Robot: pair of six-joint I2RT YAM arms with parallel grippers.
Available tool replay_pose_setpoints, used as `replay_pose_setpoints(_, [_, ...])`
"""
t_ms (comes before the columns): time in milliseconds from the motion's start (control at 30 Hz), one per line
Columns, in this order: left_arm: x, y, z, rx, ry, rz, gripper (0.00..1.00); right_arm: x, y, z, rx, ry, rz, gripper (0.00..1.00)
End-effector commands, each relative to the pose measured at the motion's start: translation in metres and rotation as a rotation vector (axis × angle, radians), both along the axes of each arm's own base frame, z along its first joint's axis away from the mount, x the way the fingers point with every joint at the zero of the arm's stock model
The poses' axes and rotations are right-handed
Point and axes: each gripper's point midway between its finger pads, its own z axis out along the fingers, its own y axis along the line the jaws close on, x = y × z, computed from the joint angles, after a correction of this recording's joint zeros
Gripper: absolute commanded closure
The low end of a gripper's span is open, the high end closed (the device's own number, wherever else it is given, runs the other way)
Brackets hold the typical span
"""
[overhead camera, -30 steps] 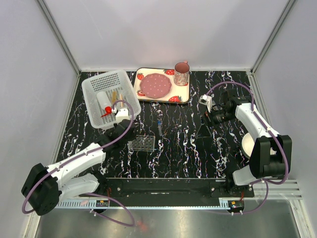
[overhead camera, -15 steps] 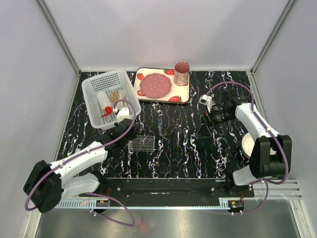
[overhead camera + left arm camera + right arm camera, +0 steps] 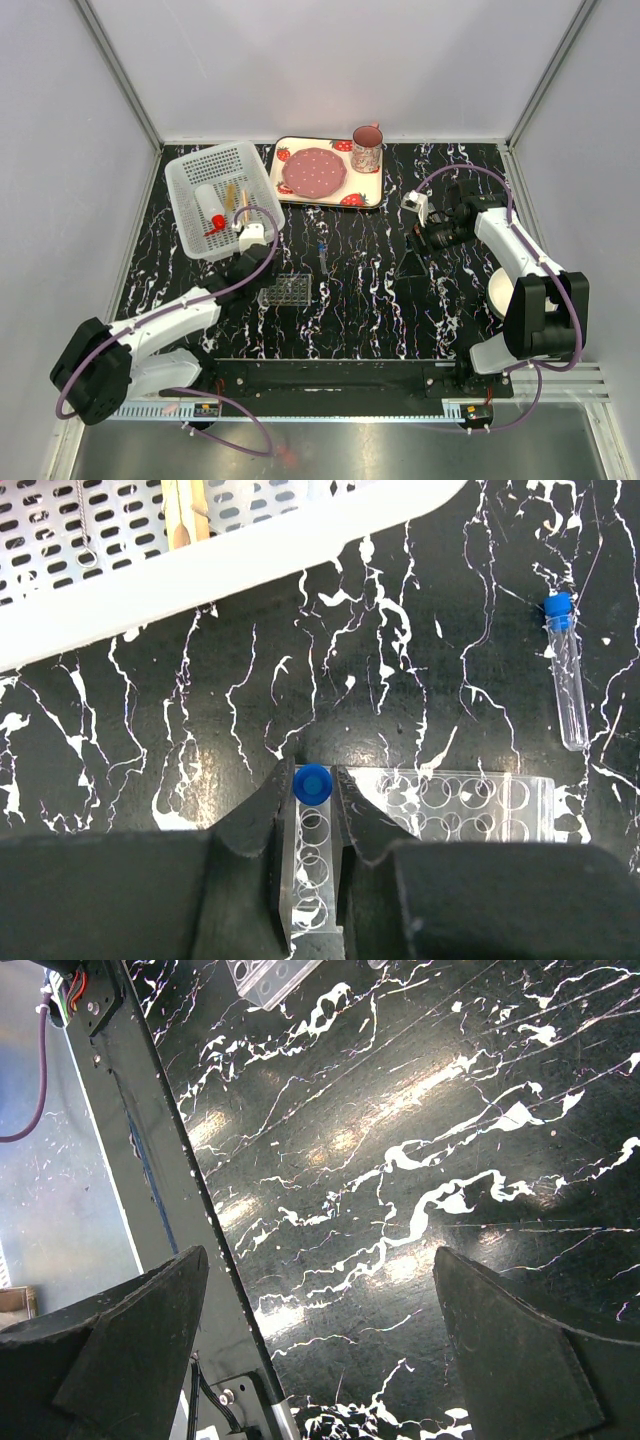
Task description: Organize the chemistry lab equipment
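Standing at the rack's (image 3: 470, 805) left end, a tube (image 3: 312, 782) is gripped by the left gripper (image 3: 313, 810). The right gripper (image 3: 320, 1330) is held wide open, well right of the rack.

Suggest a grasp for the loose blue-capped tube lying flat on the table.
Grip the tube on its clear body, mid-length, with the end effector coming straight down and fingers across its long axis. It lies flat on the table with bare surface on either side.
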Motion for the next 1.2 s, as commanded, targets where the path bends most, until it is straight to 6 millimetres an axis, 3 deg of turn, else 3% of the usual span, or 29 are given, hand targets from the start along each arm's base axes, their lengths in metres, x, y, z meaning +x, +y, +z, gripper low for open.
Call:
replay_pose_setpoints(0, [0.007,-0.004,0.004,-0.022,-0.041,-0.008,0.80,0.000,0.001,0.000,0.003,-0.006,0.009,0.00])
replay_pose_setpoints(133, [0.006,-0.002,0.010,-0.031,-0.051,-0.003,0.55,0.000,0.001,-0.001,0.000,-0.006,0.010,0.00])
replay_pose_setpoints(367, [0.006,-0.004,0.053,-0.079,-0.113,-0.017,0.37,0.006,-0.004,0.000,-0.039,-0.057,-0.019,0.00])
replay_pose_setpoints(467, [0.003,0.000,0.070,-0.089,-0.134,-0.011,0.29,0.022,-0.013,0.005,-0.100,-0.148,-0.078,0.00])
replay_pose_setpoints(633, [-0.008,0.009,0.089,-0.114,-0.157,-0.008,0.03,0.076,-0.044,0.028,-0.262,-0.365,-0.298,0.00])
replay_pose_setpoints(733, [-0.015,0.013,0.101,-0.159,-0.187,-0.018,0.01,0.098,-0.062,0.030,-0.335,-0.358,-0.448,0.00])
replay_pose_setpoints(867, [-0.029,0.000,0.109,-0.268,-0.178,-0.111,0.01,0.111,-0.078,0.005,-0.400,-0.202,-0.546,0.02])
replay_pose_setpoints(900, [-0.033,0.001,0.111,-0.283,-0.183,-0.121,0.01,0.115,-0.089,-0.010,-0.421,-0.136,-0.580,0.06])
replay_pose_setpoints(967, [-0.038,0.001,0.113,-0.302,-0.179,-0.132,0.01,0.127,-0.097,-0.012,-0.410,-0.093,-0.633,0.10])
replay_pose_setpoints(1000, [-0.042,0.004,0.116,-0.309,-0.186,-0.133,0.01,0.133,-0.115,-0.014,-0.413,-0.068,-0.687,0.12])
replay_pose_setpoints(1033, [-0.044,0.006,0.117,-0.310,-0.190,-0.131,0.01,0.145,-0.123,-0.018,-0.425,-0.051,-0.710,0.22])
replay_pose_setpoints(1100, [-0.049,0.010,0.119,-0.310,-0.194,-0.127,0.01,0.153,-0.133,-0.033,-0.462,0.004,-0.726,0.28])
replay_pose_setpoints(1167, [-0.053,0.014,0.122,-0.322,-0.212,-0.123,0.01,0.169,-0.146,-0.032,-0.509,-0.011,-0.746,0.38])
